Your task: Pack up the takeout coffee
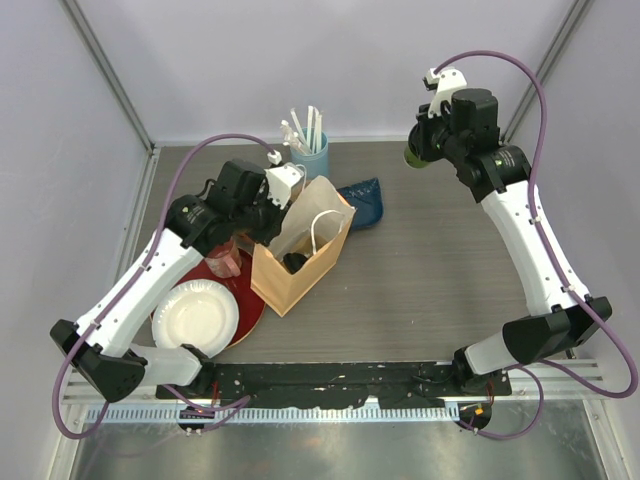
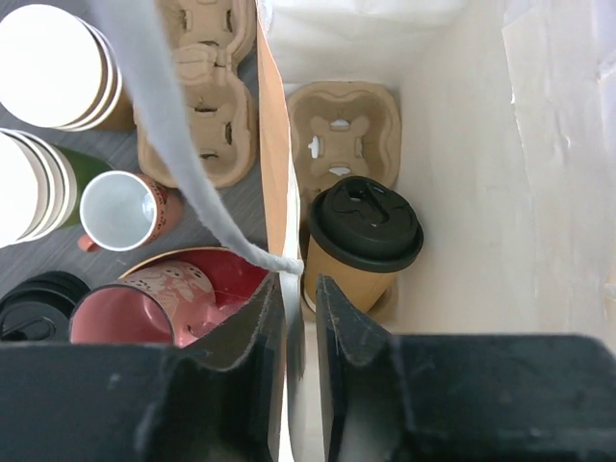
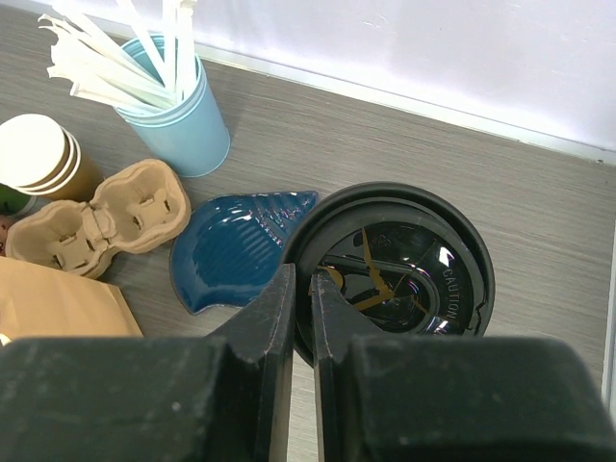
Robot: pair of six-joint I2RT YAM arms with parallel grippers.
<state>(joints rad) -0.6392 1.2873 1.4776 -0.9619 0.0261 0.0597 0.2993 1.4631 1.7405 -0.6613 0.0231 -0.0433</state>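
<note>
- Top view: we see the paper bag point(image 1: 300, 265) left of centre, with the left gripper point(image 1: 283, 200) at its upper rim. At upper right, the right gripper point(image 1: 428, 140) holds the green cup point(image 1: 413, 154) aloft, well apart from the bag.
- Left wrist view: the fingers are closing on the bag's wall. Inside the bag, at centre, the lidded brown cup point(image 2: 364, 241) sits in a cardboard tray point(image 2: 342, 120). If the thin paper slips, we judge the mouth could fold inward.
- Right wrist view: the fingers clamp only the rim of the black lid point(image 3: 404, 269), at centre. We fear the lid could pop off, or the green cup could knock the brown one.
</note>
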